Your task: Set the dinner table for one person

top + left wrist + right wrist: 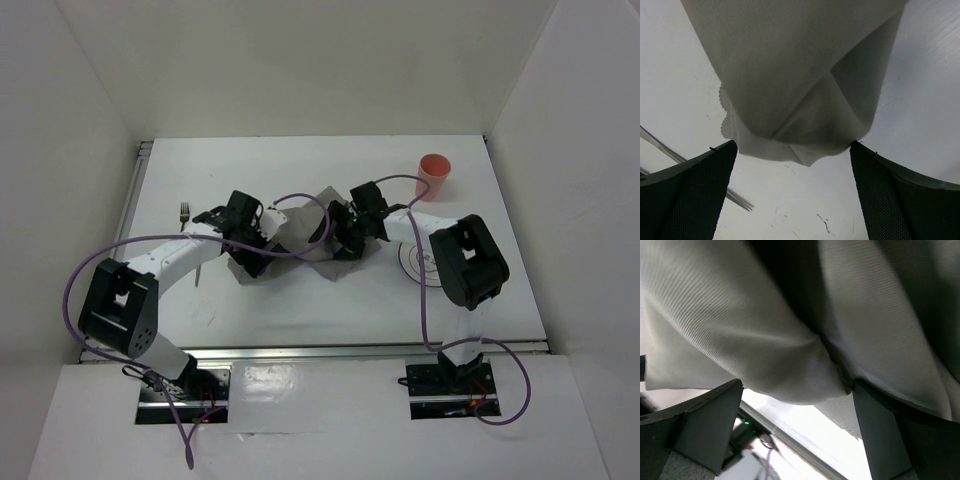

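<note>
The grey cloth placemat (300, 228) lies crumpled and partly raised in the middle of the white dinner table (300, 305), between my two grippers. My left gripper (252, 258) is at the mat's left end; in the left wrist view the gripper (792, 192) is wide open, with a folded corner of the placemat (795, 90) hanging between the fingertips and brushing the right finger (890, 195). My right gripper (345, 243) is at the mat's right end; the gripper (797, 432) is also wide open, with bunched placemat (765, 340) across both fingers.
A fork (185, 213) lies at the left of the table. A utensil's tip (737, 199) shows by my left finger. A red cup (434, 173) stands at the back right. A white plate (412, 262) lies partly under my right arm.
</note>
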